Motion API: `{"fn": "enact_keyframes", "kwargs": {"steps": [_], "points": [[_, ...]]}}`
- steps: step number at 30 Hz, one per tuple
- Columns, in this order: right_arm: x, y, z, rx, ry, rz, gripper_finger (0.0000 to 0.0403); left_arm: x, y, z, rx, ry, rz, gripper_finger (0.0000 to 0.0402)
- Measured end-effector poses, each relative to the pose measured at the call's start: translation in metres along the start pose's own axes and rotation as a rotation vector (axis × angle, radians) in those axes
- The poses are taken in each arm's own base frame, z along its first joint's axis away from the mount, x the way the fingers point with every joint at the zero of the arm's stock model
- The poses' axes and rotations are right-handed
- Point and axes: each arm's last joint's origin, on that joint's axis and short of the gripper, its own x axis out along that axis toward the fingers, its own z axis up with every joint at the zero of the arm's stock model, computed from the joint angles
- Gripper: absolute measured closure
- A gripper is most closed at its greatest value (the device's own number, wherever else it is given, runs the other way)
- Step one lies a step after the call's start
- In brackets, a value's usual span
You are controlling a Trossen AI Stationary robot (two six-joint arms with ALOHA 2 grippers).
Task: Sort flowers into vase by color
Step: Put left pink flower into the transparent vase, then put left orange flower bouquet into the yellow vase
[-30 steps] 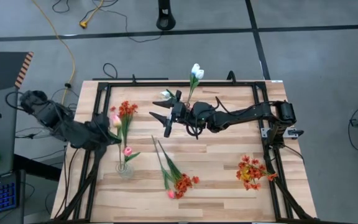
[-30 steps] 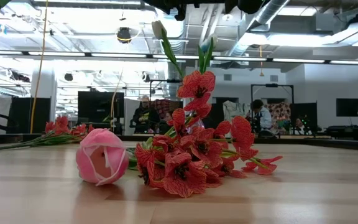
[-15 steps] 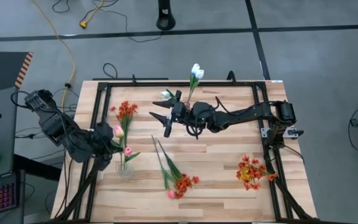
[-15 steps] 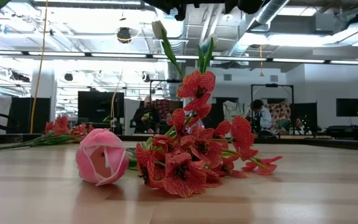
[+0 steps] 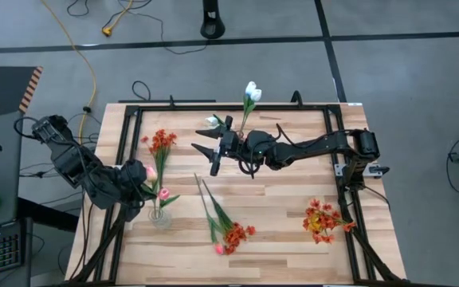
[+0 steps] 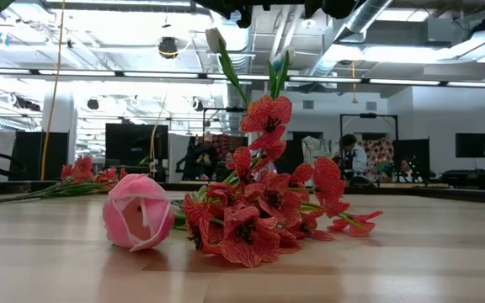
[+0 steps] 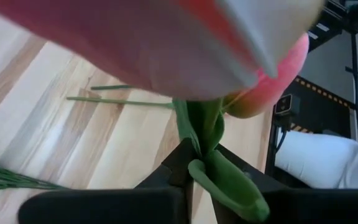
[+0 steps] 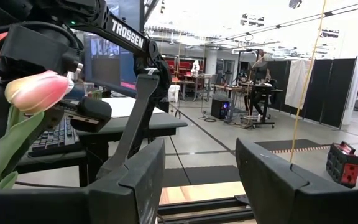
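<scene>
L gripper (image 5: 138, 179): we're seeing it over the table's left side, just above the vase, w/ a pink tulip (image 5: 150, 170) right at its tip. In the left wrist view the tulip's green stem (image 7: 205, 134) is sitting between the two dark fingers (image 7: 166, 180); we can't tell whether they're clamping it or letting go.
Vase (image 5: 160, 216): clear glass, standing near the table's left-front area; we're seeing a 2nd pink tulip (image 5: 164, 193) w/ its stem running down into it.
R gripper (image 5: 205, 151): hanging mid-table toward the back, fingers spread wide, nothing between them. In the right wrist view it's facing the L arm and its tulip.
Loose flowers: we're spotting a red-orange bunch (image 5: 162, 141) lying at back left, another red-orange bunch (image 5: 323, 219) at front right, well apart from the vase.
Front-centre pile: a red-orange spray (image 5: 236, 234) and a pink tulip head (image 6: 139, 211) are lying side by side, touching in the low view.
White tulips (image 5: 251, 92): standing upright toward the back, just beyond the R gripper.
Table (image 5: 277, 199): light wood planks, black frame round it.
</scene>
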Motion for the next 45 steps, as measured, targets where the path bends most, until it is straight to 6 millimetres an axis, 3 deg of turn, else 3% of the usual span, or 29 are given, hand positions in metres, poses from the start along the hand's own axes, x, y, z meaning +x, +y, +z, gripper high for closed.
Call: {"fn": "enact_keyframes", "kwargs": {"steps": [9,16,25,39,45], "points": [[0.0,0.0,0.001,0.002,-0.009,-0.001,0.0181,0.0,0.0,0.0,0.014,0.007,-0.005,0.0305],[0.0,0.0,0.001,0.004,-0.015,-0.002,0.0182,-0.001,-0.001,-0.004,0.055,0.12,-0.066,0.0253],[0.0,0.0,0.001,0.004,-0.015,-0.001,0.0182,-0.007,0.013,-0.01,0.019,0.19,0.008,0.0267],[0.0,0.0,0.001,-0.005,-0.014,-0.001,0.0182,-0.042,0.042,-0.005,-0.056,-0.032,-0.051,0.0288],[-0.007,-0.003,0.015,-0.016,0.035,0.005,0.0182,-0.056,0.058,-0.002,-0.097,-0.225,0.005,0.0288]]}}
